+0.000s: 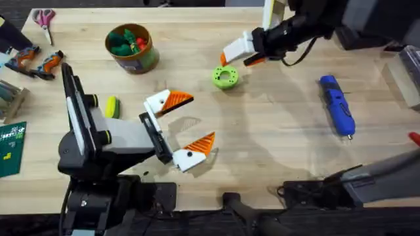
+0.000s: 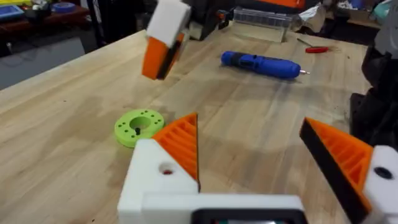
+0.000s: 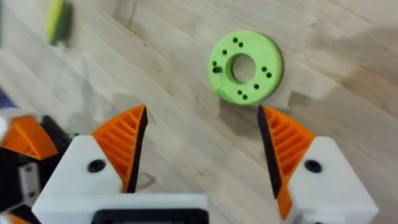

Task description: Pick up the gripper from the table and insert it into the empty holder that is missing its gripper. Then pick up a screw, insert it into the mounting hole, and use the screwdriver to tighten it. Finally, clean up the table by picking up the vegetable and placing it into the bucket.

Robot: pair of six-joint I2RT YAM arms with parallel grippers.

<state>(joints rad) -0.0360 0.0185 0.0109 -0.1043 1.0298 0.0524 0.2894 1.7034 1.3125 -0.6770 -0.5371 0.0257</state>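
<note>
Two grippers I see spread wide, grasping nothing: left gripper point(image 1: 182, 126) low over the near worktop point(image 1: 275, 137), right gripper point(image 1: 244, 51) hovering far, beside the green ring point(image 1: 226, 77). Screwdriver point(image 1: 337, 105) lies right.

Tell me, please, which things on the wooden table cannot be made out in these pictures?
Small yellow-green toy vegetable: overhead, partly hidden by the left arm; blurred in the right wrist view.
Red object: overhead, cut off by the right edge.
Short round tin bucket: overhead, its green and red contents too small to identify.
Bright blue pen-shaped screwdriver: overhead, its thin metal tip too small to make out.
</note>
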